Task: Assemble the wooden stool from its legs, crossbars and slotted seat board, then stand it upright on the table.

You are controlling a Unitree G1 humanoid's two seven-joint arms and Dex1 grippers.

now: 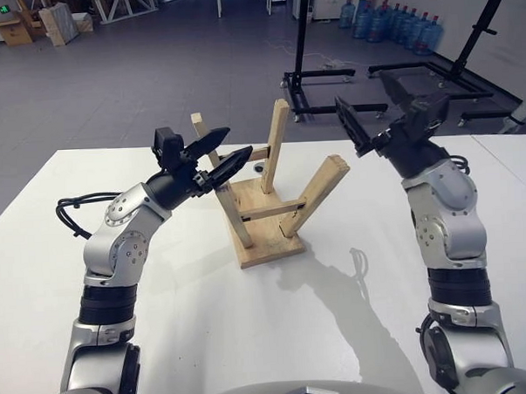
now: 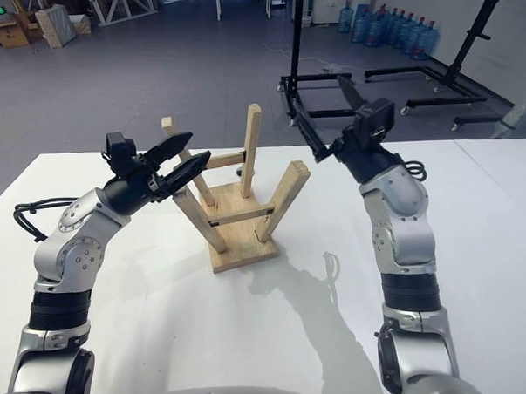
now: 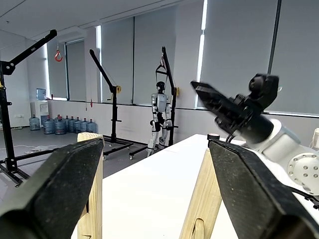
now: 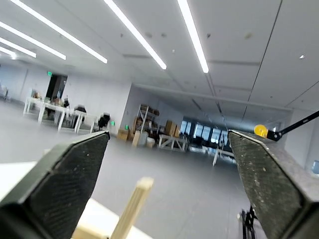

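Note:
The wooden stool (image 1: 270, 247) lies upside down in the middle of the white table, its seat board flat and its legs (image 1: 275, 144) pointing up, joined by crossbars (image 1: 268, 211). My left gripper (image 1: 240, 141) is open at the stool's left side, its fingers level with the tops of the left legs and holding nothing. In the left wrist view two leg tops (image 3: 92, 199) stand between its fingers (image 3: 50, 189). My right gripper (image 1: 360, 88) is open and raised to the right, above the slanted right leg (image 1: 320, 193) and apart from it. One leg top (image 4: 132, 209) shows in the right wrist view.
The table (image 1: 278, 336) has bare room in front of the stool and on both sides. Its far edge runs just behind the stool. Black metal frames (image 1: 397, 78) and water bottles (image 1: 404, 25) stand on the floor beyond.

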